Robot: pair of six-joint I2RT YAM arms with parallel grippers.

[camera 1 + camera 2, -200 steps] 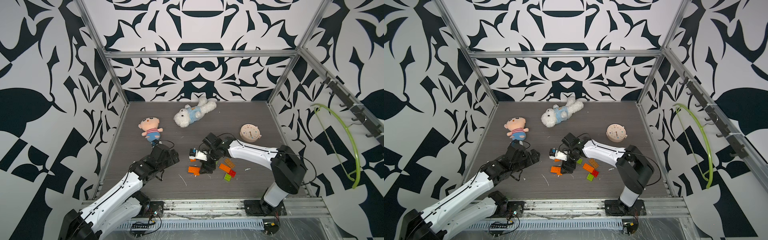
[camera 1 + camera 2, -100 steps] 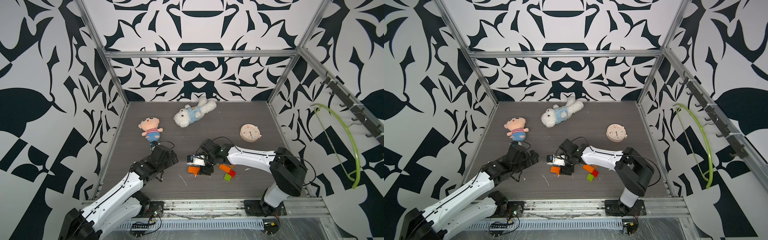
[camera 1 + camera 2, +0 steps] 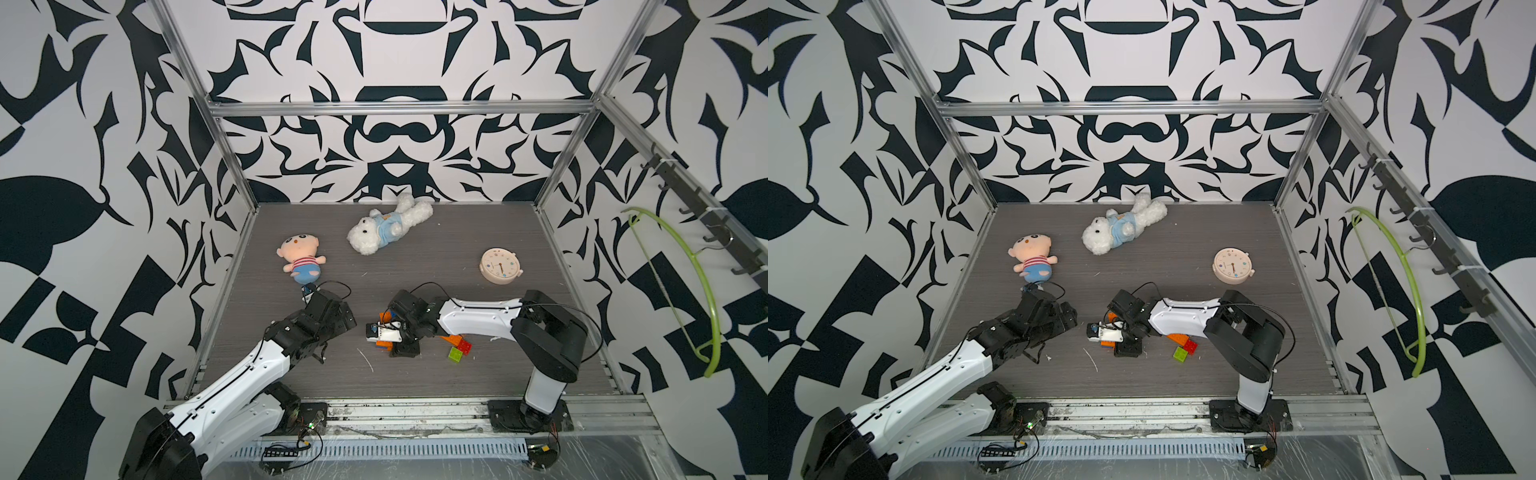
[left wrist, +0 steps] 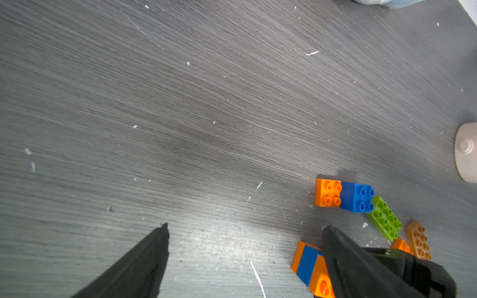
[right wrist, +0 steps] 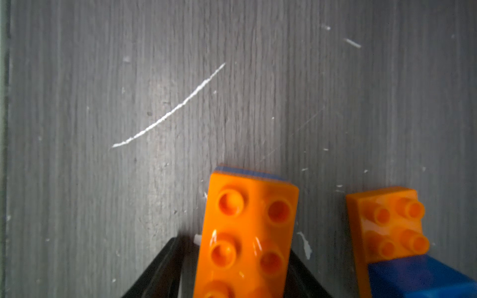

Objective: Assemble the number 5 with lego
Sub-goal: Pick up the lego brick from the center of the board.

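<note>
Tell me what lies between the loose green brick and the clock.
In a top view, a red brick beside the green brick, then the right arm's white link crossing over; bare table up to the clock.

Left fingers spread wide above grey table; orange-blue lego lies close by.

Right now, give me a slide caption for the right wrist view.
Right end effector straddling an orange brick, orange-and-blue cluster alongside, scratched table beneath.
</note>
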